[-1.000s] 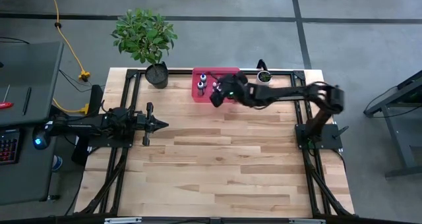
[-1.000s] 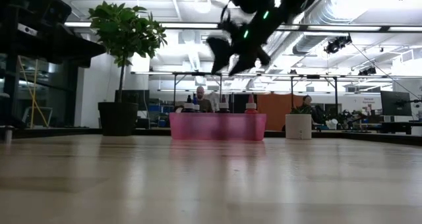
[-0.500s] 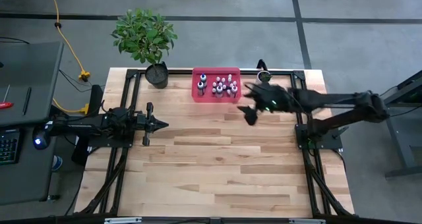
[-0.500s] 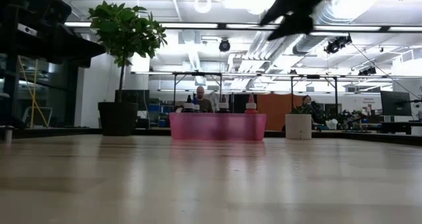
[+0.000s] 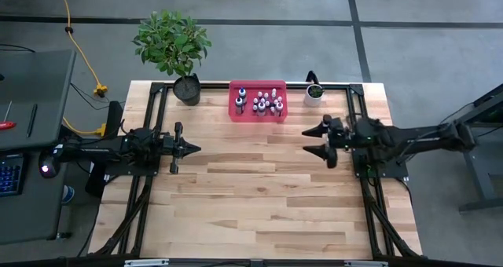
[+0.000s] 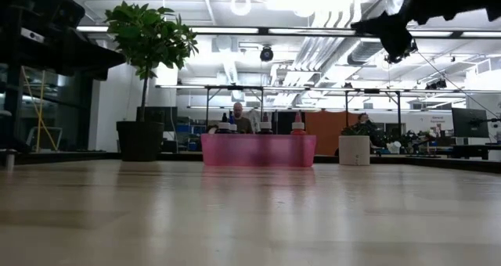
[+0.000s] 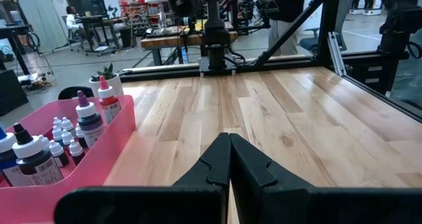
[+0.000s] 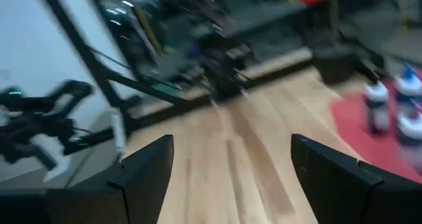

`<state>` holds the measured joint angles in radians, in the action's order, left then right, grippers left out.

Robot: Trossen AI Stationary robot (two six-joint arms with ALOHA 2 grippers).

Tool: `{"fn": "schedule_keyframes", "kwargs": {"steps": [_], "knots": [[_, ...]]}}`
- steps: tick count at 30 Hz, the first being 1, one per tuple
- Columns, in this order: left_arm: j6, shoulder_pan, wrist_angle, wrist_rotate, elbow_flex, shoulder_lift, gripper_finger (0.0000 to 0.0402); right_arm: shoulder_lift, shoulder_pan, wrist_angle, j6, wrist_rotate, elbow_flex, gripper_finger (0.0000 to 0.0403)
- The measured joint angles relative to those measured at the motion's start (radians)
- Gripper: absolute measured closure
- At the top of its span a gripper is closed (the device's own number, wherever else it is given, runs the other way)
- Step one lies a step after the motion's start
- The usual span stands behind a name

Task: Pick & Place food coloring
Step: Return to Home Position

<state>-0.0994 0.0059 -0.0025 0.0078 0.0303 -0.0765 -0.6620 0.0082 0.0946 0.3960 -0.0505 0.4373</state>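
The food coloring, several small bottles [image 5: 263, 104], stands upright in a pink tray [image 5: 233, 110] at the middle of the table's far edge. The bottles also show in the left wrist view [image 7: 59, 135], and blurred in the right wrist view [image 8: 395, 112]. My right gripper [image 5: 308, 140] hangs level above the table's right part, open and with nothing between its fingers, pointing toward the table's left edge, clear of the tray. My left gripper [image 5: 196, 148] waits shut over the left part of the table, its closed fingers [image 7: 229, 151] holding nothing.
A large potted plant [image 5: 174, 47] stands at the far left corner. A small white plant pot [image 5: 314, 93] stands right of the tray. Bare wooden tabletop [image 5: 251, 181] lies between the two arms. People sit in the room beyond the far edge [image 6: 239, 117].
My right gripper has drawn back from above the pink tray toward the table's right edge and a little toward the near edge. It has tipped from slanting down to level. It stays open and holds nothing. The bottles and tray have not moved.
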Motion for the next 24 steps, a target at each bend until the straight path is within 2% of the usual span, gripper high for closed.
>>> {"fn": "schedule_keyframes", "kwargs": {"steps": [6,10,17,19,24], "knots": [[0.000,0.000,0.000,0.000,0.000,0.000,0.0401,0.125,0.000,0.132,-0.102,0.059,-0.113,0.0110],[0.000,0.000,0.000,0.000,0.000,0.000,0.0401,0.233,-0.001,0.188,-0.108,0.093,-0.202,0.0110],[0.000,0.000,0.000,0.000,0.000,0.000,0.0401,0.377,0.002,0.292,-0.111,0.291,-0.319,0.0110],[0.000,0.000,0.000,0.000,0.000,0.000,0.0401,0.397,0.013,0.321,-0.126,0.297,-0.338,0.0110],[0.000,0.000,0.000,0.000,0.000,0.000,0.0401,0.419,0.057,0.411,-0.180,0.232,-0.387,0.0110]]}}
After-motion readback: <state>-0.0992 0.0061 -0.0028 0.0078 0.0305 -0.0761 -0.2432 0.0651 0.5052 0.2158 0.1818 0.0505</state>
